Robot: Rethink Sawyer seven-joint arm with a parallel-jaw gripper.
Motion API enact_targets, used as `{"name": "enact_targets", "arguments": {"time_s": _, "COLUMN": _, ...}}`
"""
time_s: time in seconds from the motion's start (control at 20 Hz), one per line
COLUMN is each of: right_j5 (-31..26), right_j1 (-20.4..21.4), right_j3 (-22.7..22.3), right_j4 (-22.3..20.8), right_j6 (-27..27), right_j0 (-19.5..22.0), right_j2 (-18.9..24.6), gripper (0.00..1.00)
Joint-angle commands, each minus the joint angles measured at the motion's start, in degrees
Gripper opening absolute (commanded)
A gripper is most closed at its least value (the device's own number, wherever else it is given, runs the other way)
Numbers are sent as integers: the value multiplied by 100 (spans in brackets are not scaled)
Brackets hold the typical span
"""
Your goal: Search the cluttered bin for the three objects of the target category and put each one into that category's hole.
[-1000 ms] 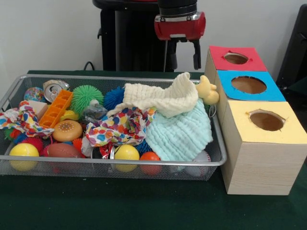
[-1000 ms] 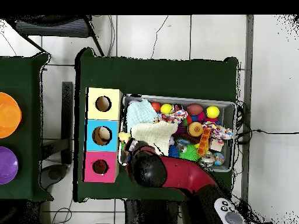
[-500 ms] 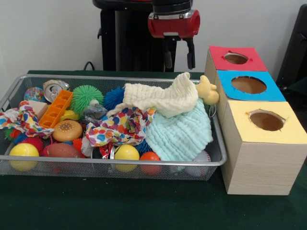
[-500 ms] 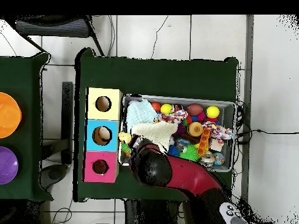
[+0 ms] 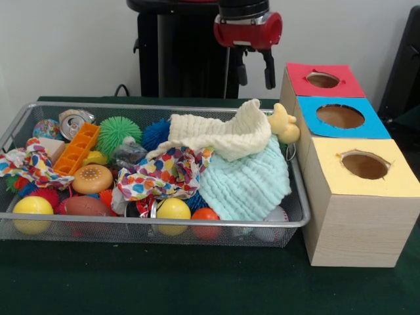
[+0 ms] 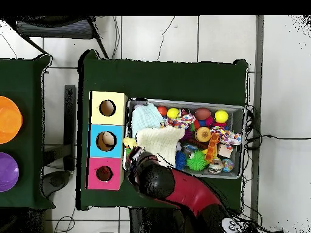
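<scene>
Hanging straight down from the red and black arm (image 5: 248, 26), the hand (image 5: 256, 71) sits above the far rim of the bin (image 5: 296, 197), just beside the red-topped end of the wooden box (image 5: 357, 226). Its two dark fingers (image 5: 268, 69) point downward, spread apart with nothing between them. From overhead the arm (image 6: 182, 191) reaches in from the bottom edge and its wrist covers the bin's corner nearest the red hole (image 6: 104, 174).

On the green counter (image 5: 131, 282) the bin is heaped with clutter. A pale yellow soft toy (image 5: 283, 123) leans on the bin's rim next to the box, partly tucked under a cream knitted cloth (image 5: 220, 134). A mint cloth (image 5: 246, 184) lies below that, and a spotted multicoloured cloth (image 5: 167, 174) beside it. The orange striped and brown toys can be made out.

The red hole (image 5: 322, 79) is at the box's far end, with the blue hole (image 5: 340, 116) and yellow hole (image 5: 364, 165) nearer the front camera.
</scene>
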State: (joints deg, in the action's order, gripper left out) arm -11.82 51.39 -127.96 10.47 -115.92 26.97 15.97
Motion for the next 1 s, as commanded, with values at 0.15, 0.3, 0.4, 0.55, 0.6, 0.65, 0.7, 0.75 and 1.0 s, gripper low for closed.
{"name": "enact_targets", "arguments": {"time_s": 0.15, "right_j5": -273, "right_j1": -531, "right_j3": -311, "right_j4": 731, "right_j6": -1698, "right_j0": -619, "right_j2": -535, "gripper": 100}}
{"name": "enact_targets", "arguments": {"time_s": 0.3, "right_j5": 52, "right_j1": -738, "right_j3": -475, "right_j4": 920, "right_j6": -1727, "right_j0": -454, "right_j2": -253, "gripper": 100}}
{"name": "enact_targets", "arguments": {"time_s": 0.4, "right_j5": 80, "right_j1": -720, "right_j3": -509, "right_j4": 1053, "right_j6": -1731, "right_j0": -386, "right_j2": -106, "gripper": 100}}
{"name": "enact_targets", "arguments": {"time_s": 0.55, "right_j5": 217, "right_j1": -696, "right_j3": -502, "right_j4": 1229, "right_j6": -1722, "right_j0": -253, "right_j2": 212, "gripper": 100}}
{"name": "enact_targets", "arguments": {"time_s": 0.6, "right_j5": 276, "right_j1": -679, "right_j3": -500, "right_j4": 1256, "right_j6": -1717, "right_j0": -223, "right_j2": 263, "gripper": 100}}
{"name": "enact_targets", "arguments": {"time_s": 0.65, "right_j5": 300, "right_j1": -658, "right_j3": -497, "right_j4": 1290, "right_j6": -1694, "right_j0": -171, "right_j2": 341, "gripper": 100}}
{"name": "enact_targets", "arguments": {"time_s": 0.7, "right_j5": 268, "right_j1": -616, "right_j3": -477, "right_j4": 1320, "right_j6": -1668, "right_j0": -183, "right_j2": 319, "gripper": 100}}
{"name": "enact_targets", "arguments": {"time_s": 0.75, "right_j5": 318, "right_j1": -612, "right_j3": -464, "right_j4": 1342, "right_j6": -1649, "right_j0": -133, "right_j2": 390, "gripper": 100}}
{"name": "enact_targets", "arguments": {"time_s": 1.0, "right_j5": 697, "right_j1": -689, "right_j3": -426, "right_j4": 1395, "right_j6": -1693, "right_j0": 30, "right_j2": 658, "gripper": 100}}
